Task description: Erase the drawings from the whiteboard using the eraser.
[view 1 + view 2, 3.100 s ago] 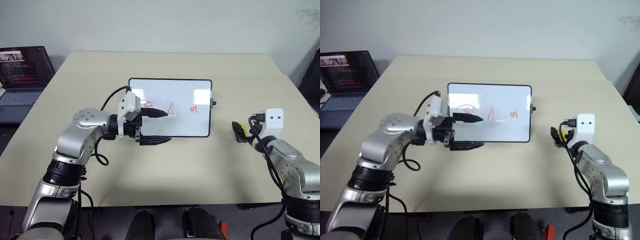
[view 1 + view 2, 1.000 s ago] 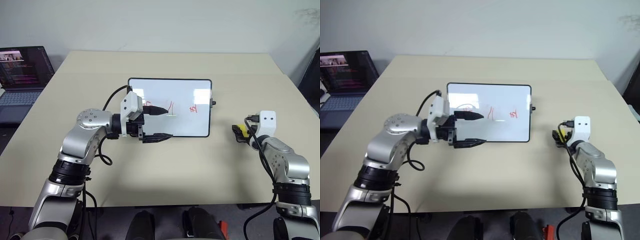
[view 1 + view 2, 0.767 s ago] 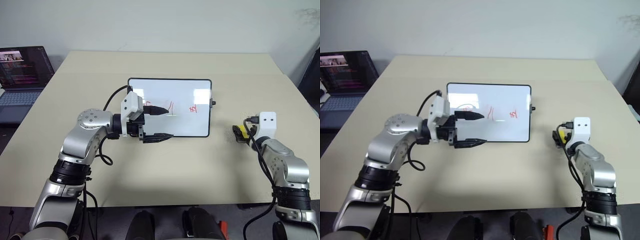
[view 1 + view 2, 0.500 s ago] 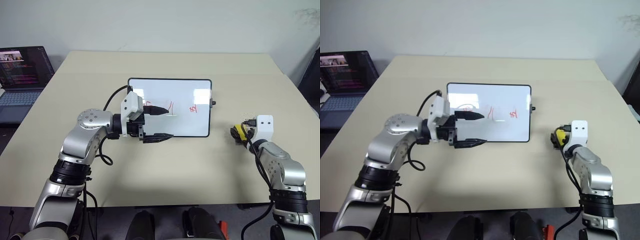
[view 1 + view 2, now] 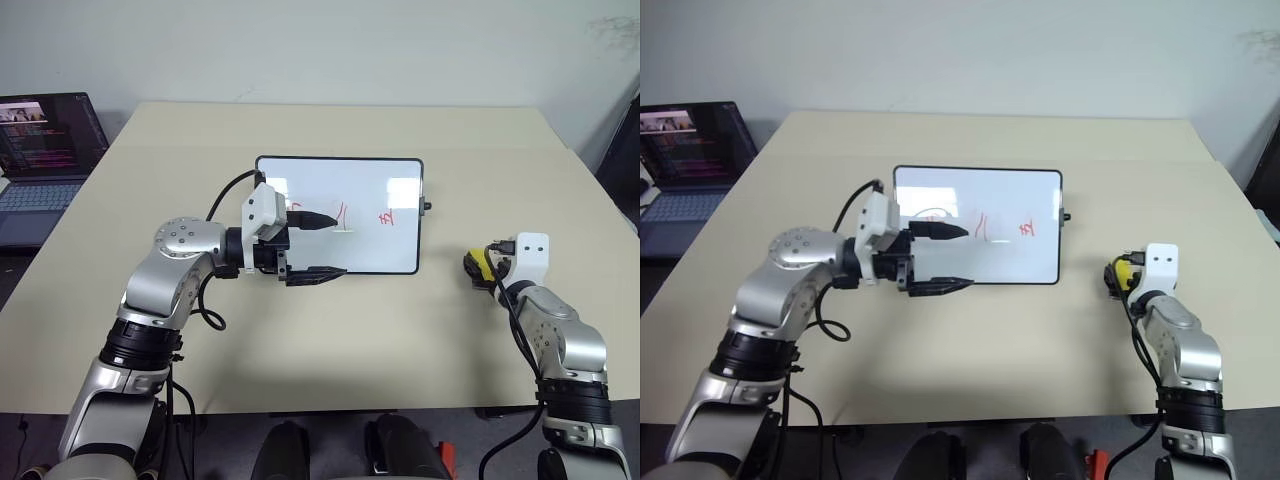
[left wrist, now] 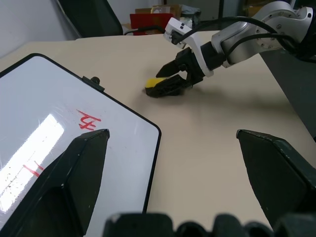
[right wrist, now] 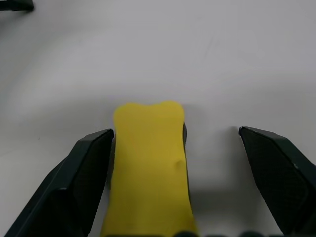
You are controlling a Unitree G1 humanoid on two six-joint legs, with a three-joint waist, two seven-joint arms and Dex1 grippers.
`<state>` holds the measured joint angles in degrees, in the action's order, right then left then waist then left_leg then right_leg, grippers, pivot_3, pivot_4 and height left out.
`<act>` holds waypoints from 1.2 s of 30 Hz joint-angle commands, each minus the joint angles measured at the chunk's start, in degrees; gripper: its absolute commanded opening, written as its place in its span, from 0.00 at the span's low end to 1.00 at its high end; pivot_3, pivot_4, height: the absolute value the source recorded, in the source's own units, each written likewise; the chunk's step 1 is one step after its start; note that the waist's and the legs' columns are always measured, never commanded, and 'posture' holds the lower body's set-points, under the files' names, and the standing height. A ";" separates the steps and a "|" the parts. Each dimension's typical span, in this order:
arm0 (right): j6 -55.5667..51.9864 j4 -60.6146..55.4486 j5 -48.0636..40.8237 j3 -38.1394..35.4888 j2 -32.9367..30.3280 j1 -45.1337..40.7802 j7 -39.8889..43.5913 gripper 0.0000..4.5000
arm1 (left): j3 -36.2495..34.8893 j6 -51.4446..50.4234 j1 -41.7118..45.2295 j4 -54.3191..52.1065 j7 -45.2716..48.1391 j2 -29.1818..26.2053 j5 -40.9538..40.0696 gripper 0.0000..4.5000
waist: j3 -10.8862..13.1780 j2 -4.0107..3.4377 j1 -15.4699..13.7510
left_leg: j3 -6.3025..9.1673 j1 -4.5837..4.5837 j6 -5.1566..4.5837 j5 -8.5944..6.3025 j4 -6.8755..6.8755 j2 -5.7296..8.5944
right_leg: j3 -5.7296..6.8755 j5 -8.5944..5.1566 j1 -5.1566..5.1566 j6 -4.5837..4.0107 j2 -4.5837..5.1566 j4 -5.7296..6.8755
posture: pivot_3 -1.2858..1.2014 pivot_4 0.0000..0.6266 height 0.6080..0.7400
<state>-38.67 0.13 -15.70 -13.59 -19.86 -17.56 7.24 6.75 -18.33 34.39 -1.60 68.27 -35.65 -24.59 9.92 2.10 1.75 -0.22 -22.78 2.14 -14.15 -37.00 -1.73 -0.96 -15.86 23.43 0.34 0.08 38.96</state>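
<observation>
The whiteboard [image 5: 366, 239] lies flat at the table's middle, with red drawings [image 5: 387, 217] in a row on it. The leftmost one is partly hidden behind my left gripper [image 5: 325, 246]. That gripper hovers open over the board's left part, pointing right, one finger over the board and one off its near edge. The yellow eraser [image 5: 484, 264] lies on the table to the right of the board. My right gripper [image 7: 174, 132] is open with its fingers on either side of the eraser [image 7: 148, 163]. Its left finger [image 7: 84, 182] is close to the block and the right one stands well apart.
An open laptop [image 5: 45, 150] sits off the table's far left corner. The left wrist view shows the board's right edge with its small black knob [image 6: 94, 80], and bare tabletop [image 6: 207, 138] between the board and the eraser.
The right arm's elbow has drawn in a little while its gripper stays around the eraser. The left arm and the whiteboard are unchanged over the last second.
</observation>
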 commanded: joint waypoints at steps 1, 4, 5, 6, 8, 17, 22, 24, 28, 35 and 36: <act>1.60 -1.20 0.31 -0.67 0.33 -1.38 -0.39 0.95 | -0.93 0.80 0.75 -1.18 0.11 0.13 0.01 1.00 | 0.00 0.00 0.00 | 0.00 0.00 0.00 0.00 0.00 0.00 | 0.00 0.00 0.00 0.00 0.00 0.00 | 0.52 0.24 1.00; 3.00 -1.33 0.78 -0.41 0.73 -1.55 -0.53 0.95 | -0.94 0.73 0.63 -1.37 0.00 0.16 -0.03 1.00 | 0.00 0.00 0.01 | 0.01 0.00 0.00 0.00 0.00 0.00 | 0.01 0.00 0.00 0.00 0.00 0.00 | 0.52 0.24 1.00; 4.04 -1.32 1.05 -0.59 1.03 -1.64 -0.80 0.95 | -0.94 0.72 0.59 -1.42 -0.05 0.18 -0.04 1.00 | 0.00 0.00 0.01 | 0.01 0.00 0.00 0.00 0.00 0.01 | 0.01 0.00 0.00 0.00 0.00 0.00 | 0.52 0.24 1.00; 4.90 -1.32 1.24 -0.69 1.23 -1.65 -0.85 0.95 | -0.93 0.76 0.54 -1.44 -0.12 0.22 -0.01 1.00 | 0.00 0.00 0.00 | 0.01 0.00 0.00 0.00 0.00 0.00 | 0.01 0.00 0.00 0.00 0.00 0.00 | 0.52 0.24 1.00; 6.06 -1.39 1.40 -0.90 1.62 -1.43 -0.95 0.95 | -0.91 0.79 0.40 -1.51 -0.23 0.28 0.02 1.00 | 0.00 0.00 0.00 | 0.01 0.00 0.00 0.00 0.00 0.01 | 0.01 0.00 0.00 0.00 0.00 0.00 | 0.52 0.24 1.00; 12.38 -5.94 1.08 -0.78 4.52 4.46 -1.13 0.95 | -1.10 0.88 -0.43 -2.08 -0.72 0.54 -0.10 1.00 | 0.00 0.00 0.00 | 0.02 -0.01 0.00 0.00 0.00 -0.03 | 0.00 0.00 0.00 0.00 0.02 0.00 | 0.52 0.24 1.00; 14.98 -5.59 1.44 -0.18 5.74 5.50 -0.92 0.95 | -0.89 1.10 0.10 -1.61 -0.55 1.00 0.14 1.00 | 0.00 0.00 0.06 | 0.00 0.04 0.00 0.00 -0.01 -0.02 | 0.00 0.00 0.00 0.01 0.03 0.05 | 0.52 0.24 1.00; 17.42 -4.87 1.72 -0.20 6.20 5.82 -0.80 0.95 | -0.85 1.12 0.23 -1.48 -0.47 1.11 0.22 1.00 | 0.00 0.00 0.05 | 0.01 0.03 0.00 0.00 -0.01 -0.01 | 0.01 0.00 0.00 0.01 0.01 0.04 | 0.52 0.24 1.00; 20.23 -2.83 2.44 -0.32 6.71 5.91 -1.26 0.95 | -0.87 1.14 0.26 -1.44 -0.35 1.24 0.39 1.00 | 0.00 0.00 0.05 | 0.00 0.03 0.00 0.00 0.00 -0.01 | -0.01 0.00 0.00 0.01 0.02 0.03 | 0.52 0.24 1.00; 21.29 0.02 2.91 -0.37 6.84 4.62 -1.48 0.95 | -1.01 0.87 0.02 -1.73 -0.36 1.16 0.36 1.00 | 0.00 0.00 0.04 | 0.00 0.03 0.00 0.00 -0.01 -0.02 | 0.00 0.00 0.00 0.00 0.03 0.04 | 0.52 0.24 1.00; 21.30 0.32 3.00 -0.34 6.81 4.31 -1.48 0.95 | -1.01 0.86 0.00 -1.75 -0.40 1.16 0.37 1.00 | 0.00 0.00 0.04 | 0.00 0.03 0.00 0.00 -0.01 -0.02 | 0.00 0.00 0.00 0.00 0.02 0.04 | 0.52 0.24 1.00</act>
<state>-18.82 1.08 -12.69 -13.36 -12.81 -12.11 5.84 6.76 -18.24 33.87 -1.75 68.09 -34.56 -24.07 9.92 2.09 1.79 -0.22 -22.75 2.15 -14.15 -37.01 -1.75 -0.97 -15.86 23.43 0.34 0.10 39.00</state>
